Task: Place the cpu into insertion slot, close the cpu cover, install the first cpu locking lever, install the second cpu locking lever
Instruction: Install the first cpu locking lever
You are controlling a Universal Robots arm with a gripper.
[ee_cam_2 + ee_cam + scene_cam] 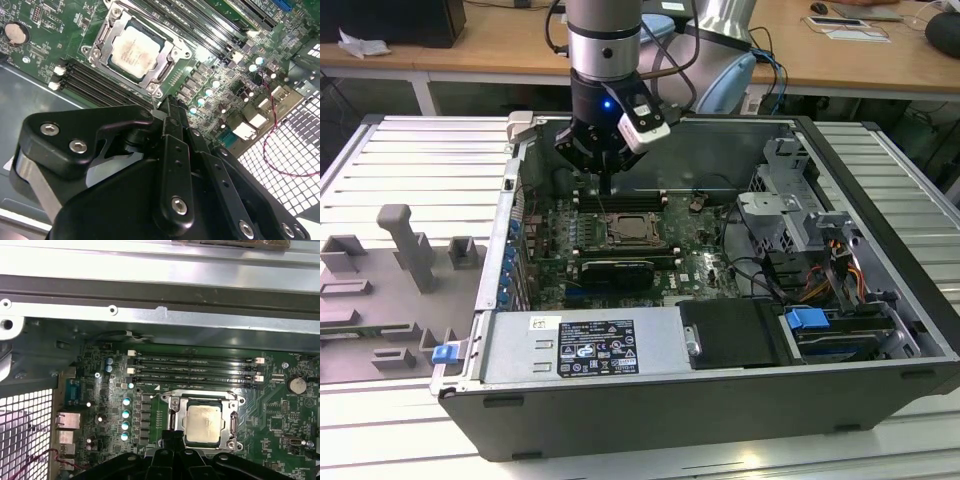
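Observation:
The cpu [135,49] lies flat in the insertion slot [96,56] on the green board, its pale metal top showing. Around it the silvery cpu cover [170,50] is folded down, framing the chip. The first wrist view also has the cpu [204,422] and the cpu cover [173,416]. My gripper [169,102] is shut, fingers pressed together with nothing between them. It hovers just off one corner of the socket. In the exterior view the gripper [606,188] hangs over the board a little behind the cpu [631,231].
Long black memory slots [195,369] run beside the socket. A black card [617,271] stands in front of it. The case wall [650,150], drive cage [790,215] and power supply [585,345] box the board in. Grey fixtures [405,245] sit at the exterior view's left.

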